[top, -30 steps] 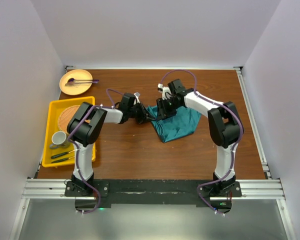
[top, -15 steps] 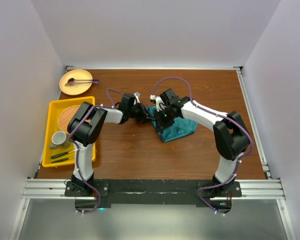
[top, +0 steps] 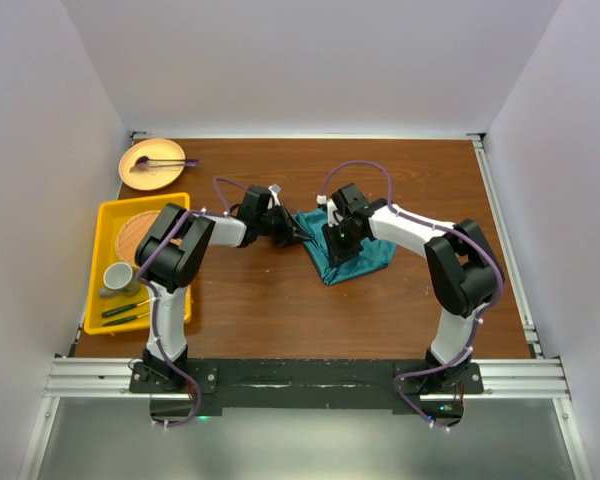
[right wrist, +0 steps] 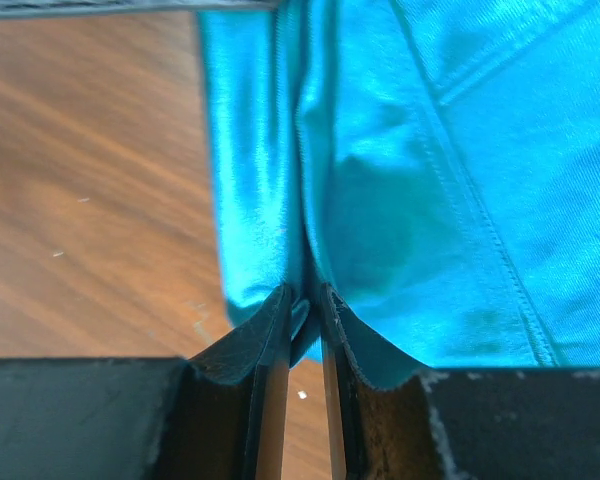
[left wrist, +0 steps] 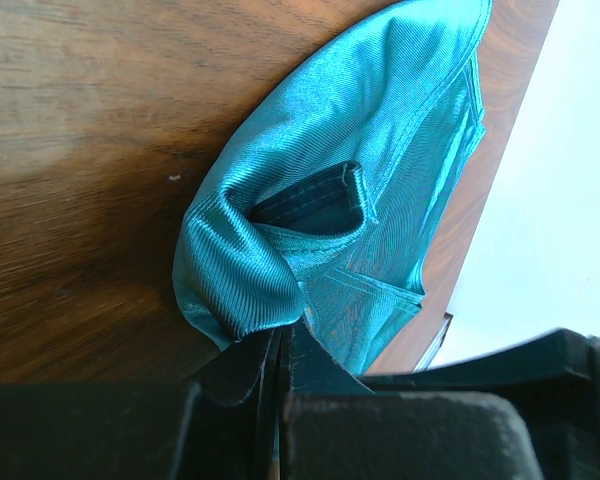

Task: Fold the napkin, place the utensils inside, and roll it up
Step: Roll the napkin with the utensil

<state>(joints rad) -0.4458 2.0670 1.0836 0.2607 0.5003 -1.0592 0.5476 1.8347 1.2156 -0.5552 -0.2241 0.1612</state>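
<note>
Left fingers (left wrist: 235, 375) are pressed together on a bunched corner of the napkin (left wrist: 360, 150). The left wrist view shows the teal cloth puffing out from that pinch, with a hemmed edge curled into a small pocket. Right fingers (right wrist: 252, 350) clamp a narrow upright fold of the same cloth, with only the fabric between them. That close view also shows a stitched hem running diagonally over the flatter part.

From above, the two pinch points sit near each other at the napkin's left side. The cloth lies crumpled on the wooden surface (top: 260, 300) around its middle and spreads to the right. Only the overhead view takes in the yellow tray (top: 102, 225) at the far left, holding a cup (top: 118, 275), and a round plate (top: 150, 165) behind it.
</note>
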